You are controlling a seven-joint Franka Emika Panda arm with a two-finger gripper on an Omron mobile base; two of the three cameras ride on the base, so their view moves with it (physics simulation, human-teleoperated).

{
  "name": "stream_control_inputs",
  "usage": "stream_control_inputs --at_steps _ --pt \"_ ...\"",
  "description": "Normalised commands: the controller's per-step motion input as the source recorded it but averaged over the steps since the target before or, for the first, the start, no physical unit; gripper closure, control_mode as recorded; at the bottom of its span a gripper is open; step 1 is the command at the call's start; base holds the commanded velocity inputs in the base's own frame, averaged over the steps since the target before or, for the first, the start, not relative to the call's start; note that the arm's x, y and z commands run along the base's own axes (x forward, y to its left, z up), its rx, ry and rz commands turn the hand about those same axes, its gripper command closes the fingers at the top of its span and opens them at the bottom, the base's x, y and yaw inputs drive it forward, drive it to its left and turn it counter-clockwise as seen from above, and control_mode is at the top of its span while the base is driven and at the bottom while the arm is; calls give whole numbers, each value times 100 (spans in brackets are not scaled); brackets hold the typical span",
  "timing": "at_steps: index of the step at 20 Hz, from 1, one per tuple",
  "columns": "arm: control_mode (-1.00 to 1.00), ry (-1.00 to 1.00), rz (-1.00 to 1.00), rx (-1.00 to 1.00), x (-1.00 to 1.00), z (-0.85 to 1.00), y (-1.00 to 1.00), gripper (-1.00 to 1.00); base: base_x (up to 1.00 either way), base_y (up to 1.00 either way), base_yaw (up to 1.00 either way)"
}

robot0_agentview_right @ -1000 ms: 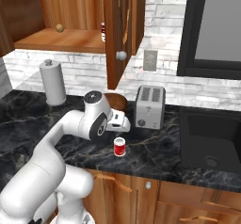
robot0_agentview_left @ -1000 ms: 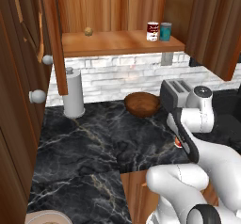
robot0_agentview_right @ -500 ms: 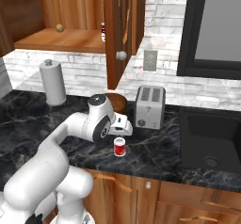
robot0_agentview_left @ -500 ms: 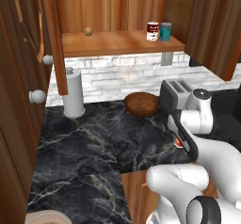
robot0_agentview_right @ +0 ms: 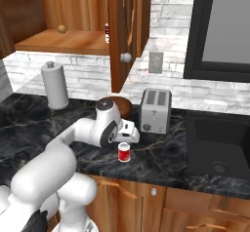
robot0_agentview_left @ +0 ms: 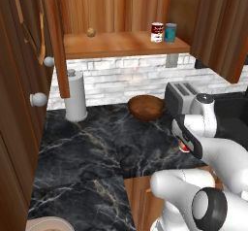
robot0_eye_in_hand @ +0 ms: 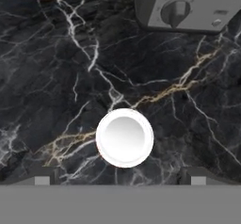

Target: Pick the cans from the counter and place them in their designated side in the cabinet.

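1. Left base: red-white can (robot0_agentview_left: 157, 32) on cabinet (robot0_agentview_left: 121, 43) shelf, next to teal can (robot0_agentview_left: 170, 32); red can (robot0_agentview_left: 184, 146) on counter (robot0_agentview_left: 92, 147), front of toaster (robot0_agentview_left: 181, 96).
2. Right base: gripper (robot0_agentview_right: 128, 137) just above red can (robot0_agentview_right: 124, 152), front-left of toaster (robot0_agentview_right: 156, 110).
3. Hand: tips spread wide either side of red can (robot0_eye_in_hand: 124, 137), not touching; toaster (robot0_eye_in_hand: 188, 4) beyond.

Red-white can (robot0_agentview_right: 124, 152); black white-veined counter (robot0_agentview_right: 161, 155); teal can (robot0_agentview_left: 170, 32).

Light was even and fairly bright in all views, with no blur. The counter (robot0_agentview_left: 97, 142) showed a soft sheen but no harsh glare; toward its front left corner it darkened beside the cabinet (robot0_agentview_left: 121, 43) door. Bright light lay under the shelf. The can (robot0_eye_in_hand: 124, 137) top gleamed pale.
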Motion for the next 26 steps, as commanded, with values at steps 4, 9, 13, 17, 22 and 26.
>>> stream_control_inputs --at_steps 4,9,13,17,22,26 --pt "-100 4 0 0 10 -15 -7 -100 0 0 0" --pt "-100 5 0 1 13 -16 -1 -100 0 0 0" --pt "-100 4 0 1 12 -14 0 -100 0 0 0" --pt "-100 3 0 1 11 -16 -2 -100 0 0 0" --pt "-100 2 0 0 10 -16 -8 -100 0 0 0" --pt "-100 2 0 0 10 -17 -6 -100 0 0 0"
